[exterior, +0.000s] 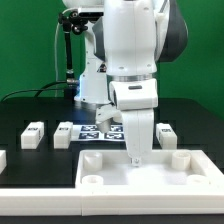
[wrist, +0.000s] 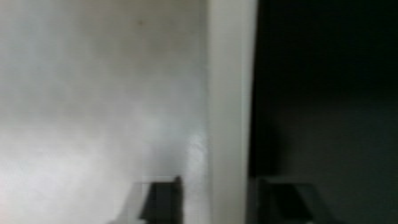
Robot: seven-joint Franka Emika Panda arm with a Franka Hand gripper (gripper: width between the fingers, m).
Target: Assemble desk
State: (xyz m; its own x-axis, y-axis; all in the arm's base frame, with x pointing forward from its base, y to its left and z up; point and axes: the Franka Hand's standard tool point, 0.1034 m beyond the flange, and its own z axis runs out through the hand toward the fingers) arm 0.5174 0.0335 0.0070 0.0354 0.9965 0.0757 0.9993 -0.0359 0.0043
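From where I stand, the desk top [exterior: 150, 178] is the big thing: a wide, flat slab of matte white plastic with a raised rim and round sockets moulded into its corners. It lies nearest the exterior view on the black surface [exterior: 25, 110]. Behind it, loose on that surface, lie short square-sectioned white legs [exterior: 33, 134] with black-and-white tags on their faces. Three are toward the exterior view's left, and another leg [exterior: 165, 132] is toward its right. Between them lies the thin marker board [exterior: 100, 134]. The arm [exterior: 135, 40], smooth glossy white with a grey joint, comes straight down in the middle of the scene. Its wrist points vertically at the far edge of the desk top. The fingers [exterior: 135, 158] reach down to that far rim. In the wrist view, which is blurred, the dark fingers [wrist: 160, 203] stand fairly narrow, one on each side of a pale upright strip that looks like the rim. The desk top's [wrist: 98, 100] light panel is on one side and the black surface [wrist: 329, 100] on the other. I cannot tell whether they actually pinch the rim or only straddle it.
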